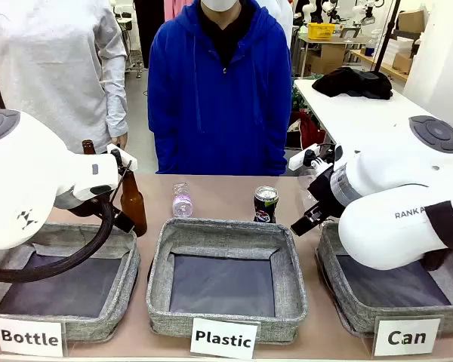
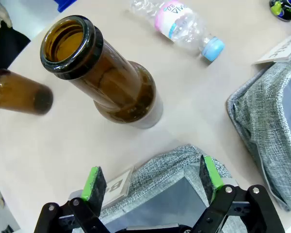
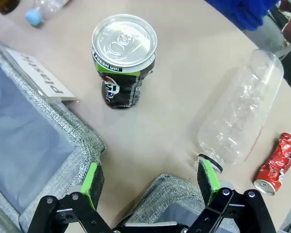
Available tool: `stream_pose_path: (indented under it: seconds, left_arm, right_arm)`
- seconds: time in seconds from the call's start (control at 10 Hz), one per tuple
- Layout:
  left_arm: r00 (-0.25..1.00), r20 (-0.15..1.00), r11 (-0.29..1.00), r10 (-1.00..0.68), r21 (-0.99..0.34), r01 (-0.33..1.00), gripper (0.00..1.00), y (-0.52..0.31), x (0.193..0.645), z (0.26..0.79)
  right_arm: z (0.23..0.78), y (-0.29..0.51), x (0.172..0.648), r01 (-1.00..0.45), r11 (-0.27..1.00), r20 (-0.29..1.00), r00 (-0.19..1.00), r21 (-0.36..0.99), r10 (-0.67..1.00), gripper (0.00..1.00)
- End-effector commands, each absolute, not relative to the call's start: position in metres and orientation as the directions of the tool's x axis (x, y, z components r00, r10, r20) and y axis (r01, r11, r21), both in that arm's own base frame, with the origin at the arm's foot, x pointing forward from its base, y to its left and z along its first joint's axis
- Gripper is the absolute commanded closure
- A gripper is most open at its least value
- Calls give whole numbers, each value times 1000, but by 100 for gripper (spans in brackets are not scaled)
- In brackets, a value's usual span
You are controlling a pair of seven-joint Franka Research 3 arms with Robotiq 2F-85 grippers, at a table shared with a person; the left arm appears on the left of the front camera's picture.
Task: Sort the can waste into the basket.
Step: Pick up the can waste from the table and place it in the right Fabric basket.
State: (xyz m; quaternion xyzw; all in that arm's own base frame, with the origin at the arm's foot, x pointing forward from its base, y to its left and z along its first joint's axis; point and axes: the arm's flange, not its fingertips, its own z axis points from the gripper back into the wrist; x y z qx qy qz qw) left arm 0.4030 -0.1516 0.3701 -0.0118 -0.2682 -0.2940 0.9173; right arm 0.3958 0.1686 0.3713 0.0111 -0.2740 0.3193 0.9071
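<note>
1. Since your right gripper [image 3: 150, 178] hangs spread and empty over the basket [image 1: 331, 265] rim, it's the nearer arm.
2. The black can [image 3: 122, 60] stands upright ahead-left of its fingers [image 3: 93, 178]; the red can [image 3: 277, 164] lies crushed at right.

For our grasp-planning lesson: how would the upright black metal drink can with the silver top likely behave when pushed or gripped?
The black metal can stands upright, so a push near its top would probably tip it. Its lower wall looks dented, suggesting thin metal that may buckle under a hard squeeze. Tipped over, its round body would likely roll.
</note>
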Motion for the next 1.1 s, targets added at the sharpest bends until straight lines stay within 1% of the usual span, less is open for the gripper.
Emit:
stream_pose_path:
  seconds: [0.0, 1.0]
  left_arm:
    - [683, 499, 827, -533, 136, 546, 0, -152, 403, 370]
    - [683, 499, 827, -533, 136, 546, 0, -152, 403, 370]
  right_arm:
    - [371, 169, 396, -585, 796, 504, 646, -155, 573, 0]
    - [371, 169, 396, -585, 796, 504, 646, -155, 573, 0]
